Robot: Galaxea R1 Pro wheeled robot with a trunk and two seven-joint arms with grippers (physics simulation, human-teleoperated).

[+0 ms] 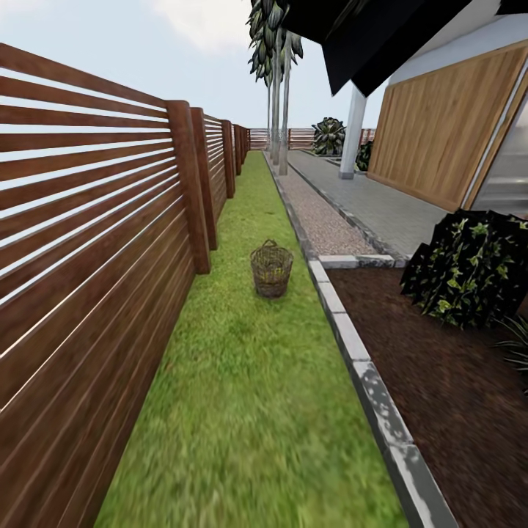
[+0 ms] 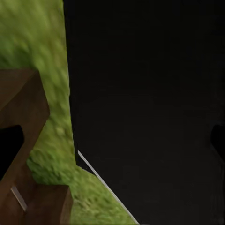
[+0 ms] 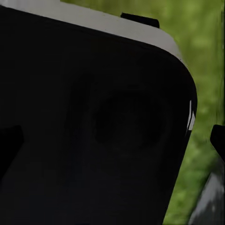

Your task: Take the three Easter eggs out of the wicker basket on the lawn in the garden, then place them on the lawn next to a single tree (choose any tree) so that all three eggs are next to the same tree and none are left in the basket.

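Observation:
The wicker basket [image 1: 271, 269] stands upright on the lawn [image 1: 249, 396], a few metres ahead in the head view, between the fence and the stone kerb. Its weave hides whatever lies inside, so the Easter eggs are hidden. Tall grey trunks of the trees [image 1: 277, 110] rise at the far end of the grass strip. In the left wrist view my left gripper [image 2: 112, 145] is open, its dark fingertips [image 2: 9, 150] at the frame edges, against my black body. My right gripper [image 3: 112, 143] is likewise open with nothing between its fingertips [image 3: 218, 140].
A brown slatted fence [image 1: 88, 242] runs along the lawn's left side. A grey kerb [image 1: 352, 345] borders the right, with dark soil [image 1: 447, 396] and a shrub [image 1: 469, 268] beyond. A gravel strip [image 1: 323, 216], grey paving [image 1: 381, 205] and the house wall [image 1: 447, 125] lie further right.

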